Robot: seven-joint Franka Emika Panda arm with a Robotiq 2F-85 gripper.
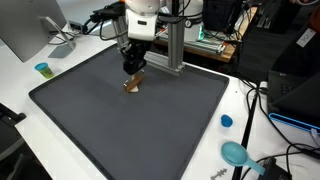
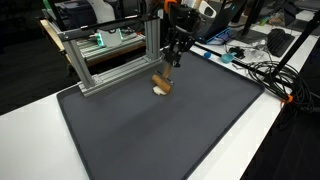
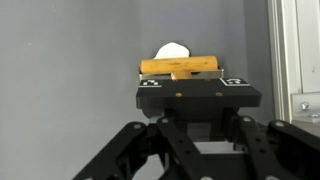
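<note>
Starting at the left of an exterior view, we see a monitor [image 1: 25, 30] and a small cup [image 1: 42, 69] with a blue-green look standing on the white table [image 1: 20, 100], just off the edge of the dark grey mat [image 1: 120, 130] that covers most of it. Moving toward the middle, we find the gripper [image 1: 133, 72] pointing down over the far part of the mat, with the wooden piece [image 1: 132, 86] right under it. In the wrist view we make out that piece best. It has a smooth, honey-coloured round bar lying crosswise and a short stem of the same wood joining it at the middle like a T, and a separate pale white rounded piece lies on the mat just behind the bar. The stem runs into a black block, which the half-open fingers clamp, so the gripper has the piece in its hold. We cannot tell whether the lower end of the piece touches the mat or hangs just above it. Further right, close behind the gripper, stands a metal frame [image 1: 176, 50] of silver bars at the mat's far edge. Past the mat's right edge, a blue cap [image 1: 226, 121] lies on the table. Nearer the front corner there is a teal scoop.
</note>
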